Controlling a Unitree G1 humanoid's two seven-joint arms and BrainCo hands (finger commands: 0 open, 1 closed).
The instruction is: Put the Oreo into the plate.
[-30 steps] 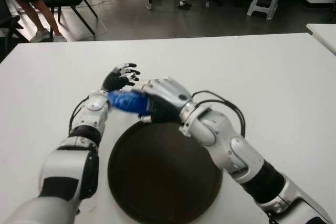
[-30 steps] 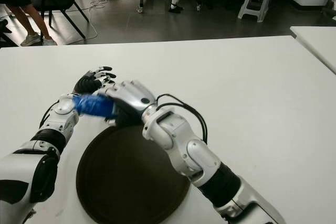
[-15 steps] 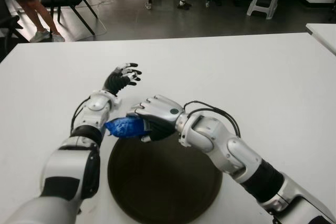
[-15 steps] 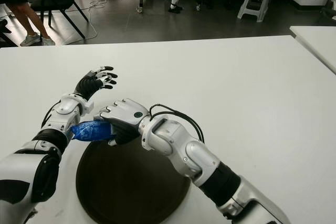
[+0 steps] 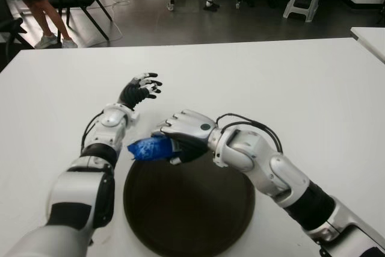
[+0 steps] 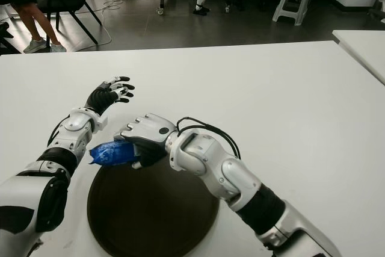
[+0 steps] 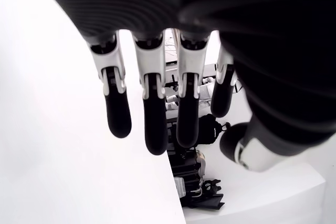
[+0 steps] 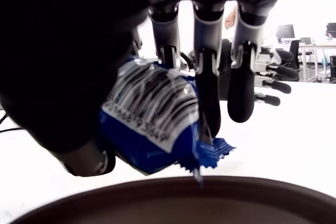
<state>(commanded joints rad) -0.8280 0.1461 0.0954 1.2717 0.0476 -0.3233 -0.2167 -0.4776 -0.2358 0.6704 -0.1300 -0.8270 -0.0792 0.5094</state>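
**A:** What do your eyes show?

**Me:** From my head, my right hand (image 5: 180,139) reaches across in front of me, fingers wrapped around the blue Oreo pack (image 5: 148,147). The pack sticks out toward my left, over the far left rim of the dark plate (image 5: 180,221) on the white table (image 5: 289,82). My left hand (image 5: 139,89) shows beyond the plate, on its far left side, fingers spread and holding nothing.

**A:** And the left wrist camera?

**Me:** It confirms that: my left fingers (image 7: 155,114) hang straight and apart above the table, with nothing between them.

**A:** The right wrist camera?

**Me:** There the pack (image 8: 152,124) is clamped between my thumb and fingers (image 8: 207,93), barcode side facing the camera, its crimped end pointing down just above the plate's rim (image 8: 157,198). I can't tell whether the tip touches the rim or hangs clear.

**A:** So how do you finish well?

**Me:** I judge the pack is only at the edge, not properly over the middle. I'd carry it inward toward me so its whole length sits above the plate's floor, lower it until it's close to the surface, then let go gently. Released here, it could tip over the rim onto the table. My left hand should keep out of the way.
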